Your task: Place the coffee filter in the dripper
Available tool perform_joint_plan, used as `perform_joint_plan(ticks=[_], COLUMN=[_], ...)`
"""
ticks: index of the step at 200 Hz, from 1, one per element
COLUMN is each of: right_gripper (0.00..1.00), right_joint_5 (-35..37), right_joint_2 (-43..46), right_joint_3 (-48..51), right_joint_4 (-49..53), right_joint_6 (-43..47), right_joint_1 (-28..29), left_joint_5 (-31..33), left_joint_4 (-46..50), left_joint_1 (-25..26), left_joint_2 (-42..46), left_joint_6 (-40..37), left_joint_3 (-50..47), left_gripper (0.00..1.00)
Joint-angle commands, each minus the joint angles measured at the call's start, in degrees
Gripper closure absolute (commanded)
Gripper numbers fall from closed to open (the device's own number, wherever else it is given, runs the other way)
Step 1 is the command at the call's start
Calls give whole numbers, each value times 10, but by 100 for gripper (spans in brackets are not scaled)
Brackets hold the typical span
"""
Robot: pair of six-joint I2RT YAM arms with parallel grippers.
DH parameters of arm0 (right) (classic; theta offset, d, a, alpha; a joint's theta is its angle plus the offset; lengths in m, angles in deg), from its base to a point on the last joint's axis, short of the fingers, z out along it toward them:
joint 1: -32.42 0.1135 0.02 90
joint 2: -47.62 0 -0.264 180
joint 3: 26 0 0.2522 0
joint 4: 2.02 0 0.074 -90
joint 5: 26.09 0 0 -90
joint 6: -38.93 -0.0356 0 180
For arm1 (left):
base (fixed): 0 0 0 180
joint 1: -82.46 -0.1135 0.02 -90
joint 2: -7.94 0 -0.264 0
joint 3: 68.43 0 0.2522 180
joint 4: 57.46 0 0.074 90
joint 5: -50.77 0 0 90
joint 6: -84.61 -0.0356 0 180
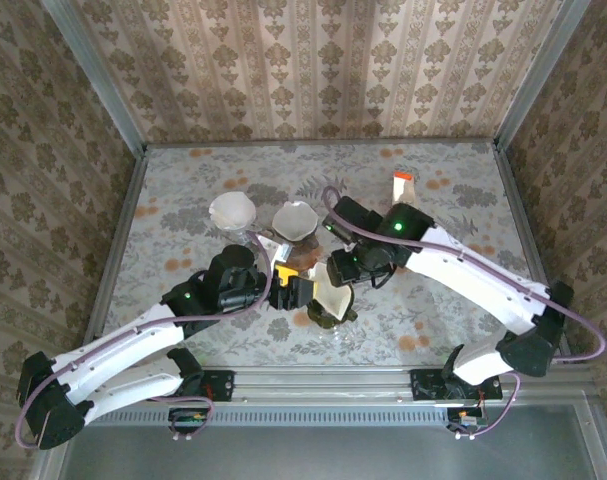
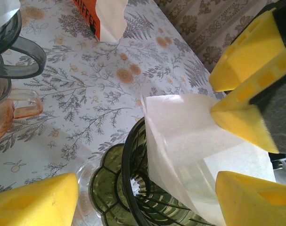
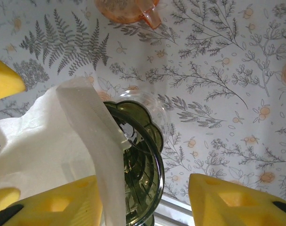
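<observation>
Nearest, low in the top view's centre, the green dripper (image 1: 328, 312) stands on the flowered tabletop (image 1: 453, 300) with both claws meeting over it. The filter (image 3: 48, 136) sits tilted in the dripper's mouth: its lower part is down inside the ribbed glass, and its upper part stands well above the rim and leans to the left of the right wrist frame. The left claw (image 2: 147, 186) is spread wide, its yellow fingers (image 2: 39, 202) at the two lower corners of its own view, with the dripper and filter between them and nothing gripped. The right claw (image 3: 143, 181) is also parted, one finger on each side of the dripper at the bottom of its frame. The paper drapes against the left one, but nothing is pinched. In the left wrist view, one right-claw fingertip touches the filter's upper edge at the right of the frame. Just beyond the dripper, a pink cup (image 3: 126, 7) sits at the top edge of the right wrist view. Farther up the top view stand two pale cones (image 1: 233, 212), side by side. Farthest, at upper right, is an orange and white box (image 1: 403, 185).
</observation>
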Motion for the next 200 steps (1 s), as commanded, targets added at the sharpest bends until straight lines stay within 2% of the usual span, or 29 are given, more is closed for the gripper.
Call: perform_joint_plan(ticks=[1,19,55,109,165,179,200], right_gripper=[44,46,57,100,100,100,100], right_joint_5=[20,27,49,97,172,183,203], right_joint_2=[41,67,97,90,55,46,35], right_joint_3=[42,78,114,115,106,104,97], right_joint_4=[-42,-73,-111,-102,-86,-84,-75], right_joint_6=[-5,-4,4,20,26,26,29], right_joint_1=[4,10,35,67,117,125,136], left_joint_5=[-2,-3,-3,0,14,16,17], left_joint_4=[0,0,1,0,7,11,17], left_joint_1=[3,3,3,4,3,3,3], left_joint_2=[-1,-5,-14,-18,2,5,8], left_joint_6=[13,16,21,32,39,40,41], left_joint_3=[11,13,15,16,15,14,12], left_gripper=[21,22,22,21,13,14,23])
